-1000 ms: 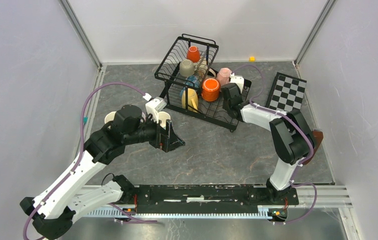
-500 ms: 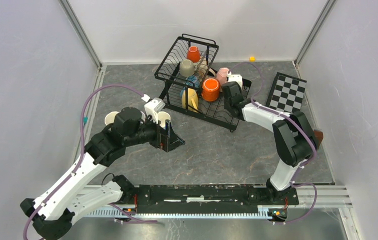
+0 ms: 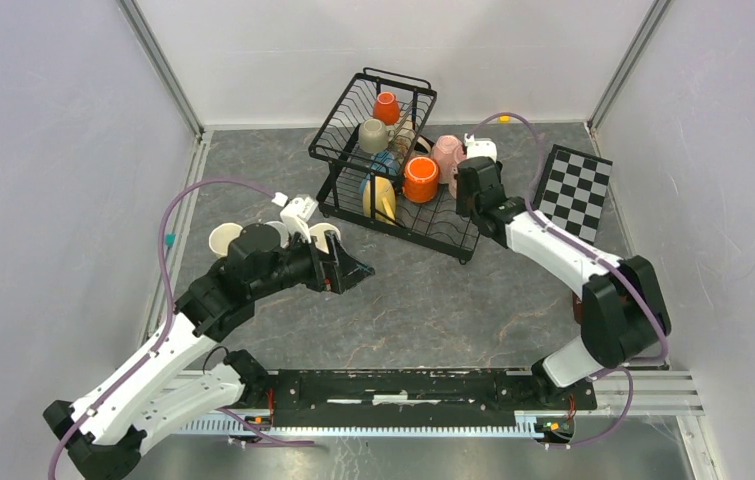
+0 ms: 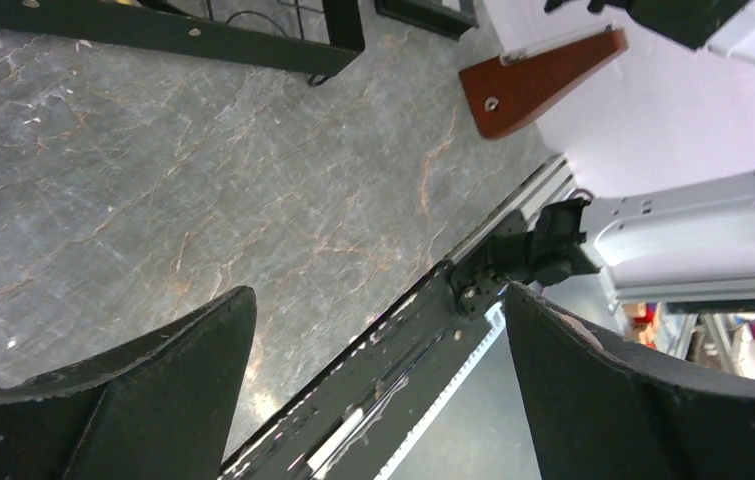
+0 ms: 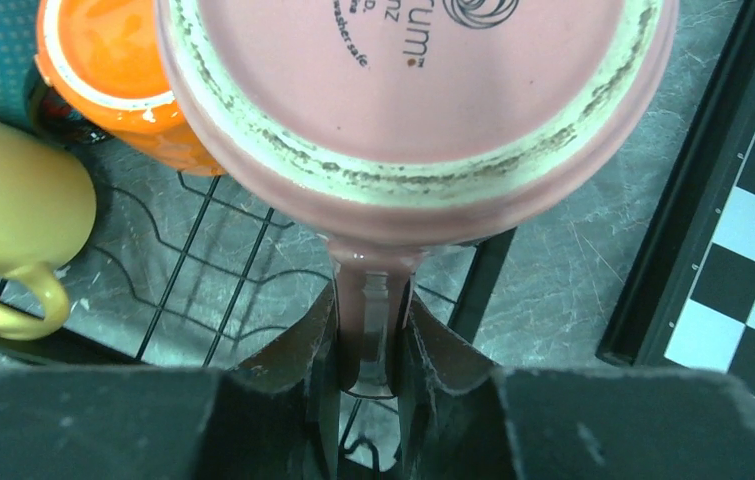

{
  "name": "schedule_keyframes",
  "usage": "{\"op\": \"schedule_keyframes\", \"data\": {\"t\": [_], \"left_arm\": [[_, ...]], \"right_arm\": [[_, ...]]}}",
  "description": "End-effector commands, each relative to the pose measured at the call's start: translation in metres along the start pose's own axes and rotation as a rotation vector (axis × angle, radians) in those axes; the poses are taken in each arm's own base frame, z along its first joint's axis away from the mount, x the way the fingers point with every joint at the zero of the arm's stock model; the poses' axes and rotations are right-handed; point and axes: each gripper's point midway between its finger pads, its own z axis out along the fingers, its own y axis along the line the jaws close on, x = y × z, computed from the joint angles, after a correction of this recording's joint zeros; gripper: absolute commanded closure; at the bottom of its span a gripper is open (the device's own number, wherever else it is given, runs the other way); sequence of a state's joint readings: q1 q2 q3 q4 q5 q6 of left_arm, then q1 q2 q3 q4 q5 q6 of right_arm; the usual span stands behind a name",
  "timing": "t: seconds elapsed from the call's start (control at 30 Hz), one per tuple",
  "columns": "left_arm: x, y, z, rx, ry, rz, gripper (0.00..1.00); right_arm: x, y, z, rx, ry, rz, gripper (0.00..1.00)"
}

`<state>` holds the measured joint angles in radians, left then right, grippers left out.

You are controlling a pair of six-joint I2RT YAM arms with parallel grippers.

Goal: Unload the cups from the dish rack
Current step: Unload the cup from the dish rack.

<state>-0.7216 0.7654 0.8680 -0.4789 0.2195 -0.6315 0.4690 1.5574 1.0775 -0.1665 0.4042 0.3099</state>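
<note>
Over the last second I saw the right jaws clench on the handle of the pink cup (image 5: 413,90). Its body sits just ahead of them, over the dish rack (image 5: 223,270), so I judge the lift-out has begun. The left jaws are released, with bare desk (image 4: 153,200) beyond them

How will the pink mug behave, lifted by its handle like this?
Probably stiff and heavy: the pink mug looks like glazed ceramic. Pinched only at its handle by the right fingers, it may swing or slip. Likely chips if knocked against the rack.
</note>
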Motion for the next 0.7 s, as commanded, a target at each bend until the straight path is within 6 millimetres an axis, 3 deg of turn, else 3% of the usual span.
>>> {"op": "schedule_keyframes", "data": {"t": [0.0, 0.33, 0.67], "left_arm": [[-0.022, -0.016, 0.002, 0.069, -0.121, -0.104, 0.0], [-0.02, -0.008, 0.016, 0.11, -0.203, -0.256, 0.0], [-0.009, 0.006, 0.041, 0.191, -0.268, -0.424, 0.0]], "right_arm": [[-0.056, -0.001, -0.038, -0.051, -0.166, 0.093, 1.0], [-0.041, -0.003, -0.093, -0.181, -0.163, 0.141, 1.0], [-0.011, 0.021, -0.138, -0.382, -0.133, 0.158, 1.0]]}}
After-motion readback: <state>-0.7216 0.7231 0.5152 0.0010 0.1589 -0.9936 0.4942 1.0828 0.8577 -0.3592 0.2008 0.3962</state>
